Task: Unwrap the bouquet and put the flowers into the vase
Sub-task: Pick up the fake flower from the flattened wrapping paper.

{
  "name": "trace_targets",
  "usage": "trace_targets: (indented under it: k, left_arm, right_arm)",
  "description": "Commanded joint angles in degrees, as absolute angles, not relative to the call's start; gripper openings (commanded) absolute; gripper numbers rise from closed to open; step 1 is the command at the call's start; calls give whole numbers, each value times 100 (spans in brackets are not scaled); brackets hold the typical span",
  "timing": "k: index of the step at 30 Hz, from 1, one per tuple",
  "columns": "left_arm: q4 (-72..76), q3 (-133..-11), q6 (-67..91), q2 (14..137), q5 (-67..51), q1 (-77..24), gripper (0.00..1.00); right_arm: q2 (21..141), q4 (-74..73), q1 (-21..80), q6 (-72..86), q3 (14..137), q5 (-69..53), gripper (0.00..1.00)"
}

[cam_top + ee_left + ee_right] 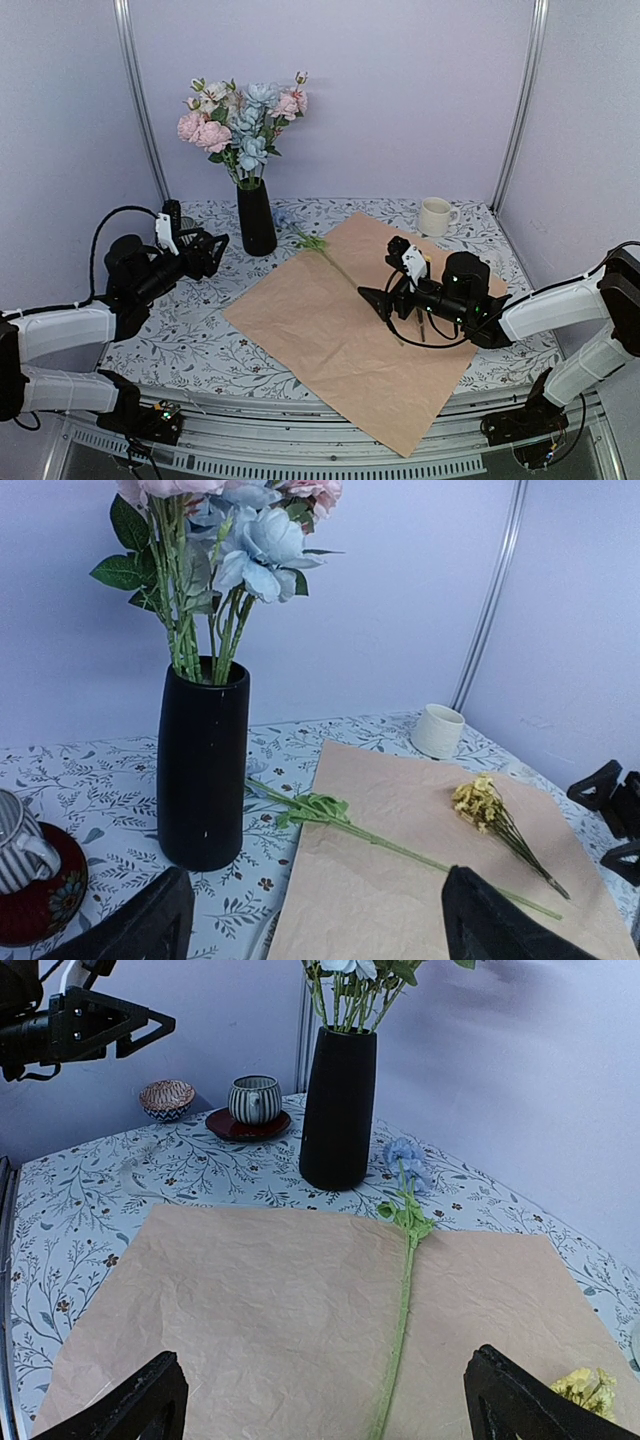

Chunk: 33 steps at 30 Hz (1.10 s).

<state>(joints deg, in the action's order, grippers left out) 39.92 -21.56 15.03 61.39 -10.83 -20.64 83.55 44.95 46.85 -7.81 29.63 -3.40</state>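
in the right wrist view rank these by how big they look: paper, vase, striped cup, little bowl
1. paper
2. vase
3. striped cup and bowl: they look about alike and both sit far back, so unranked

My flower-patterned table (200, 330) carries the black vase (256, 218), a spread tan paper (340, 330), a cream mug (434, 216), a red saucer (248, 1125) and a small bowl (167, 1098).

Robot lab booth: plain lilac panels (400, 100), metal posts (142, 100), 2 arms (60, 332) on floral-cloth table (190, 320).
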Motion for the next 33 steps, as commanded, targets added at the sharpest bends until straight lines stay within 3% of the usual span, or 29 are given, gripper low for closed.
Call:
trace_targets:
  k: [1,33]
  left_arm:
    - [4105,-2083,1476,6078,-1075,-2153,88]
    - [4452,-1906,1353,6137,-966,-2209,88]
  right_arm:
    - [8351,4491,4667,-792,3075,-366,99]
    - [8399,4477,4668,-750,3125,-413,99]
